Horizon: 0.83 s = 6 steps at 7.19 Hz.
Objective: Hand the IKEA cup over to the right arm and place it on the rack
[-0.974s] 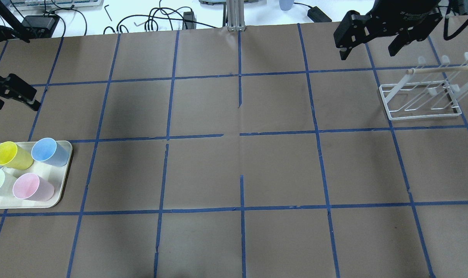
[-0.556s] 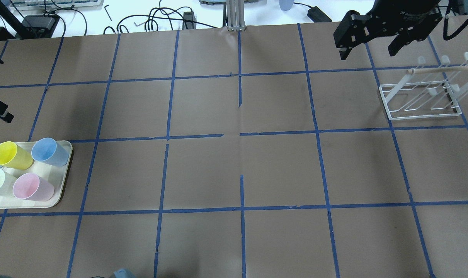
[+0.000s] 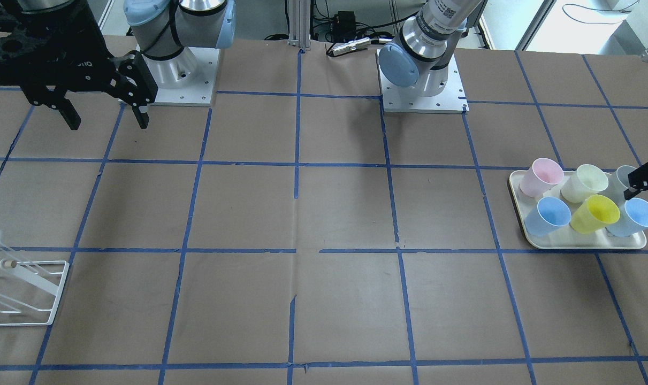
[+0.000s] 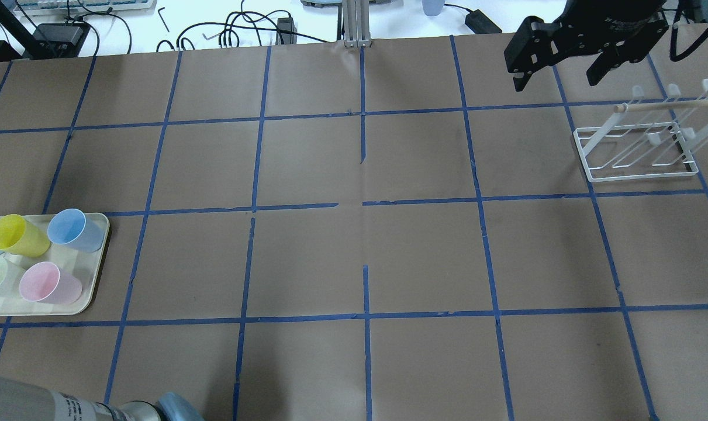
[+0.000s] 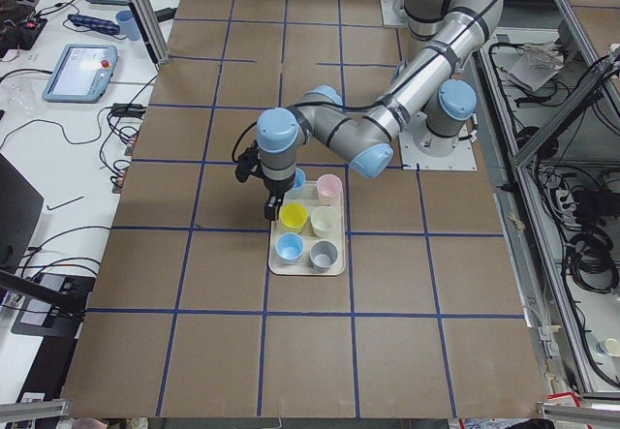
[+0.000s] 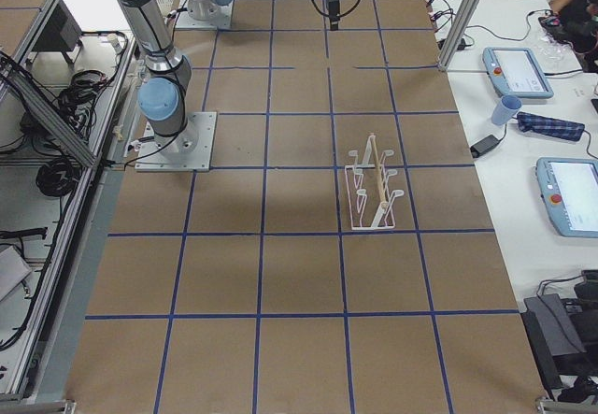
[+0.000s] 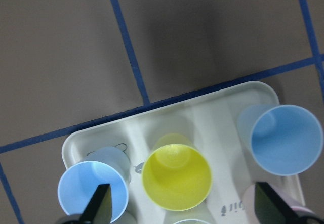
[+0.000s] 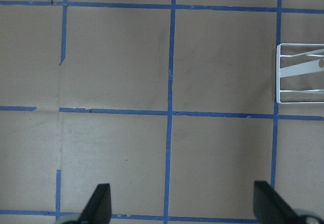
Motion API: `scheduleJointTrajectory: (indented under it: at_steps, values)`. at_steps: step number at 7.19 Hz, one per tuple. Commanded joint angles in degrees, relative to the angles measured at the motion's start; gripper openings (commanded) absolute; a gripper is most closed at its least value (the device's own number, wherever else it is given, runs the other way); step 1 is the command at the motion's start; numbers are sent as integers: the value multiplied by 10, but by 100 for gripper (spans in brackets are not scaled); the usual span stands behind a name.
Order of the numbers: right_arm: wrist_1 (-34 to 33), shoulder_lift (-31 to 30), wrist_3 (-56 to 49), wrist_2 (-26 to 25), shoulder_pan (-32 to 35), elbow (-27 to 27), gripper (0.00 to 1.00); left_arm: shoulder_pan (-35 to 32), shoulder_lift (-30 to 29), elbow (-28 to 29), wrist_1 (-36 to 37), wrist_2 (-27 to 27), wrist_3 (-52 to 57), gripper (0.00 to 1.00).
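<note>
Two pale blue tumblers stand on a cream tray at the table's left end, one at the tray's inner end and one at its outer end. I cannot tell which is the paler. My left gripper hangs open and empty above the tray, near the yellow cup. My right gripper is open and empty, high at the far right, just left of the white wire rack, which holds no cup.
Yellow, pink, pale green and grey cups share the tray. My left arm's forearm crosses the near left corner. Cables and tablets lie beyond the far edge. Blue tape grids the brown table.
My left gripper has moved left and toward the tray, out of the overhead view, and its forearm has come in at the bottom left. The right arm and the cups have not moved.
</note>
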Motion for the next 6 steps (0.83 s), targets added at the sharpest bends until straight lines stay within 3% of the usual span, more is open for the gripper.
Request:
scheduleJointTrajectory:
  at_steps: [1, 6]
  values:
    - [0, 0, 0, 0, 0, 1, 100, 37, -61, 54, 22, -10, 45, 100]
    - [0, 0, 0, 0, 0, 1, 100, 72, -142, 71, 28, -15, 77, 100]
